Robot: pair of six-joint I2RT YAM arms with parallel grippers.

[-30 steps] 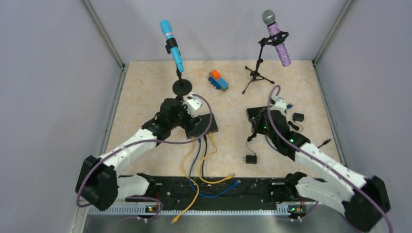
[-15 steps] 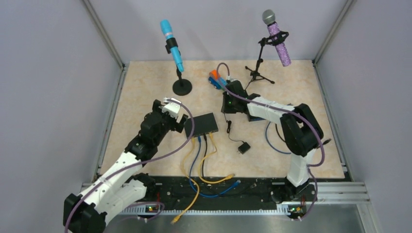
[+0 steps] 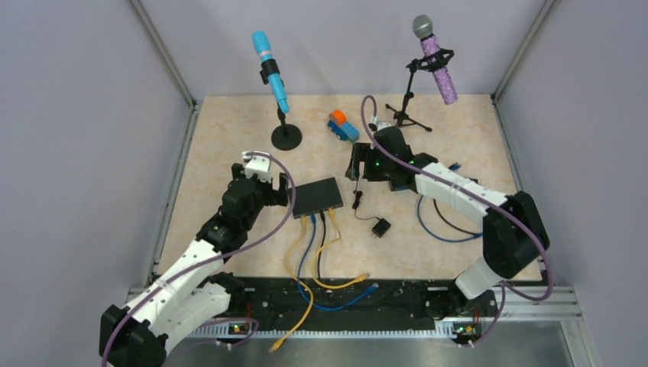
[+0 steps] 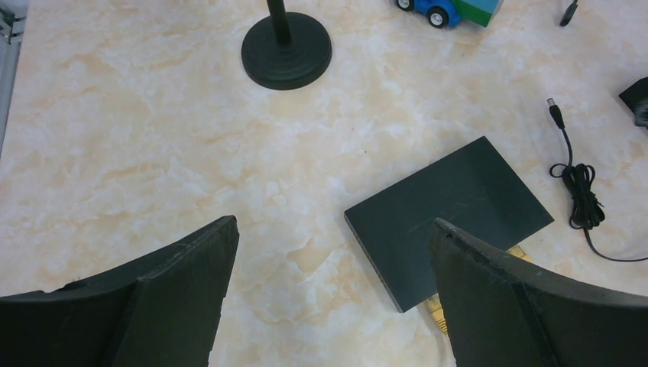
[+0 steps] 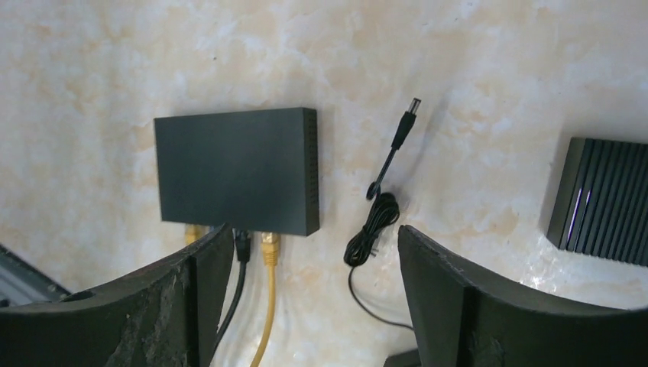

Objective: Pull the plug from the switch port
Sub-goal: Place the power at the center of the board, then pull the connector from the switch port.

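Observation:
The black switch [image 3: 319, 196] lies flat mid-table, also seen in the left wrist view [image 4: 451, 214] and the right wrist view [image 5: 233, 168]. Yellow, blue and black network cables [image 3: 313, 225] are plugged into its near side. A black barrel plug [image 5: 405, 126] on a thin bundled cord lies loose on the table right of the switch, apart from it, with its adapter [image 3: 380, 227] nearer. My left gripper [image 3: 283, 191] [image 4: 332, 225] stands open just left of the switch. My right gripper [image 3: 356, 164] [image 5: 313, 229] hangs open above the loose cord, holding nothing.
A blue microphone on a round-base stand [image 3: 286, 138] and a purple one on a tripod [image 3: 405, 115] stand at the back, a toy truck [image 3: 343, 126] between them. A ribbed black box [image 5: 604, 199] and a blue cable [image 3: 435, 225] lie under the right arm.
My right gripper has gone from shut to open and shifted a little left; the cord and its adapter lie on the table. The left gripper has drawn back left off the switch.

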